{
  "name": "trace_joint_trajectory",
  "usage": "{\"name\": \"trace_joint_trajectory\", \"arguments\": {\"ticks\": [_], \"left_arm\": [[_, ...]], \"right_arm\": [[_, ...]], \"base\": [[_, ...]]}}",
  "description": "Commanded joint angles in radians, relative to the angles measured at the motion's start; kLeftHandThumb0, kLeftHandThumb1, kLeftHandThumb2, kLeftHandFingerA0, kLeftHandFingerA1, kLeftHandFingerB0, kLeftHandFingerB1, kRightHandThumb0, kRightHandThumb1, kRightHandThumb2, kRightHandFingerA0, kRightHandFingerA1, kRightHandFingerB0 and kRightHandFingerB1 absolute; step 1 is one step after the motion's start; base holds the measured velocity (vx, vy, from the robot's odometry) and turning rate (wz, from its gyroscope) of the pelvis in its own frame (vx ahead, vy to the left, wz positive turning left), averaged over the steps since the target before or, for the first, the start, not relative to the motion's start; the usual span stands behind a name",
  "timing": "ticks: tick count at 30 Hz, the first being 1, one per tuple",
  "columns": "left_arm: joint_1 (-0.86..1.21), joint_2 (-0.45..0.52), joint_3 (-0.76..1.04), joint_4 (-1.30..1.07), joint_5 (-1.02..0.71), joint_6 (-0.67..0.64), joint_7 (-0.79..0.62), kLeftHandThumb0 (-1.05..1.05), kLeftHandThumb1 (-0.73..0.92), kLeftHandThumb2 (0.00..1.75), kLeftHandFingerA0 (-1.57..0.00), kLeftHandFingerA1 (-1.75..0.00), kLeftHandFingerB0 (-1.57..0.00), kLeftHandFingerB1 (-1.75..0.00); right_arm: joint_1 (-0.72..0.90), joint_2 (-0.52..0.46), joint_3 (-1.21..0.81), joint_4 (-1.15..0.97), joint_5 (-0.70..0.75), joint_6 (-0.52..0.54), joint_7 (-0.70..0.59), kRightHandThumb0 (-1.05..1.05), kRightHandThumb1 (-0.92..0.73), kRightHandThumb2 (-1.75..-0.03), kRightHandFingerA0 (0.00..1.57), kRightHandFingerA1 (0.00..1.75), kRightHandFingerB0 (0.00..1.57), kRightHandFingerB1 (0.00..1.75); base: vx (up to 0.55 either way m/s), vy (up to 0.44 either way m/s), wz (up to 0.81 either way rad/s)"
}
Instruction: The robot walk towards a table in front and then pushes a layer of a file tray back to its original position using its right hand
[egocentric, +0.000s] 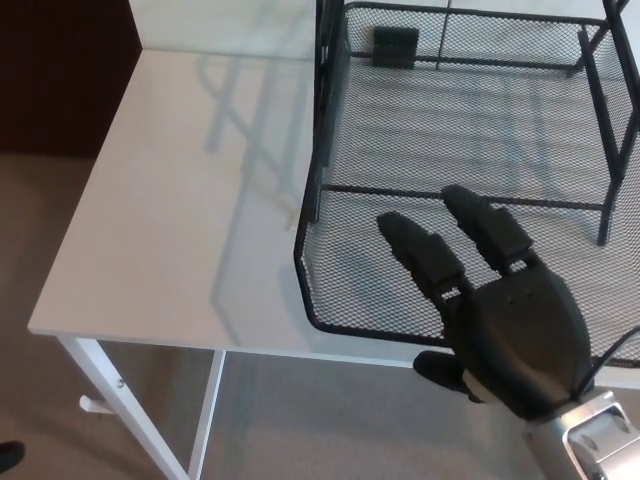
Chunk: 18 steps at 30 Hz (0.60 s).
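Right hand (510, 335) fills the lower right of the frame, palm down, its two thick fingers (425, 250) spread apart and stretched forward over the front of the tray (330, 315), the thumb tucked low below the near rim. It clamps on nothing. The palm seems to sit against or just above the front rim, which would suit a flat push toward the top of the frame, though whether it truly touches the wire I cannot tell.

The tray is a black mesh layer in the right half of the picture, lying on the white table (170, 230) with its rounded front corner near the table's near edge. It appears to stick out forward of the dark upright posts of the frame (322, 110) that carries it, so I judge the layer is not yet fully home. A small dark block (396, 46) sits at the tray's far end, at the top of the frame.

Much is cut off: the tray's right side and the frame's upper parts run out of view, and the hand covers the front rim's right stretch. Left hand does not show. A dark bit at the bottom left corner is too small to name.
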Motion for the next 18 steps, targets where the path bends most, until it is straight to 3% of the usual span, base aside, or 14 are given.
{"name": "trace_joint_trajectory", "arguments": {"ticks": [1, 3, 4, 7, 8, 10, 11, 12, 15, 16, 17, 18], "left_arm": [[0.005, 0.018, -0.003, -0.011, 0.015, 0.017, 0.012, -0.05, 0.49, 0.55, -0.41, -0.42, -0.42, -0.34], [0.001, 0.019, -0.003, -0.005, 0.021, 0.002, 0.016, -0.06, 0.49, 0.54, -0.42, -0.43, -0.43, -0.34], [0.002, 0.021, -0.003, -0.004, 0.019, 0.0, 0.012, -0.1, 0.47, 0.55, -0.42, -0.43, -0.43, -0.35], [0.004, 0.027, -0.008, -0.004, 0.029, -0.016, 0.01, -0.12, 0.46, 0.55, -0.43, -0.43, -0.42, -0.35], [0.004, 0.025, -0.006, -0.007, 0.024, -0.009, 0.009, -0.1, 0.47, 0.54, -0.43, -0.43, -0.42, -0.34], [0.005, 0.024, -0.003, -0.009, 0.019, -0.004, 0.006, -0.1, 0.47, 0.54, -0.43, -0.43, -0.42, -0.34], [0.006, 0.028, -0.006, -0.007, 0.022, -0.008, 0.001, -0.1, 0.48, 0.55, -0.42, -0.42, -0.41, -0.34], [0.004, 0.027, -0.005, -0.005, 0.019, -0.002, -0.002, -0.07, 0.48, 0.54, -0.42, -0.42, -0.42, -0.34], [0.004, 0.024, -0.006, -0.01, 0.021, 0.001, 0.003, -0.08, 0.48, 0.55, -0.41, -0.42, -0.42, -0.34], [0.01, 0.023, -0.007, -0.024, 0.023, 0.006, 0.008, -0.08, 0.48, 0.54, -0.42, -0.42, -0.43, -0.34], [0.012, 0.022, -0.005, -0.026, 0.02, 0.007, 0.004, -0.06, 0.49, 0.54, -0.41, -0.42, -0.43, -0.34], [0.012, 0.022, -0.005, -0.027, 0.019, 0.007, 0.002, -0.06, 0.49, 0.54, -0.41, -0.42, -0.43, -0.34]], "right_arm": [[-0.04, -0.036, -0.019, 0.01, 0.043, 0.03, 0.022, -0.48, -0.44, -0.55, 0.02, 0.3, 0.12, 0.26], [-0.06, -0.047, -0.022, 0.02, 0.056, 0.031, 0.027, -0.49, -0.46, -0.55, 0.01, 0.31, 0.12, 0.25], [-0.071, -0.054, -0.024, 0.031, 0.058, 0.028, 0.017, -0.54, -0.35, -0.69, 0.07, 0.25, 0.09, 0.32], [-0.091, -0.067, -0.022, 0.045, 0.065, 0.033, 0.011, -0.53, -0.34, -0.71, 0.06, 0.24, 0.08, 0.31], [-0.097, -0.071, -0.022, 0.051, 0.066, 0.035, 0.011, -0.5, -0.46, -0.54, 0.01, 0.31, 0.11, 0.25], [-0.105, -0.077, -0.019, 0.059, 0.068, 0.041, 0.011, -0.5, -0.46, -0.54, 0.01, 0.31, 0.11, 0.25], [-0.123, -0.08, -0.019, 0.083, 0.069, 0.047, 0.015, -0.53, -0.35, -0.71, 0.06, 0.22, 0.09, 0.33], [-0.137, -0.083, -0.019, 0.104, 0.068, 0.055, 0.021, -0.54, -0.35, -0.71, 0.06, 0.22, 0.09, 0.32], [-0.159, -0.093, -0.016, 0.138, 0.075, 0.063, 0.024, -0.53, -0.35, -0.71, 0.06, 0.22, 0.09, 0.32], [-0.169, -0.095, -0.014, 0.156, 0.081, 0.065, 0.024, -0.51, -0.46, -0.56, 0.0, 0.3, 0.12, 0.26], [-0.182, -0.096, -0.01, 0.184, 0.077, 0.07, 0.014, -0.54, -0.35, -0.72, 0.06, 0.22, 0.07, 0.29], [-0.189, -0.097, -0.007, 0.197, 0.076, 0.072, 0.008, -0.54, -0.35, -0.72, 0.06, 0.22, 0.07, 0.29]], "base": [[0.0, 0.0, 0.0], [0.0, 0.0, 0.0], [0.0, 0.0, 0.0], [0.0, 0.0, 0.0], [0.0, 0.0, 0.0], [0.0, 0.0, 0.0], [0.0, 0.0, 0.0], [0.0, 0.0, 0.0], [0.0, 0.0, 0.0], [0.0, 0.0, 0.0], [0.0, 0.0, 0.0], [0.0, 0.0, 0.0]]}}
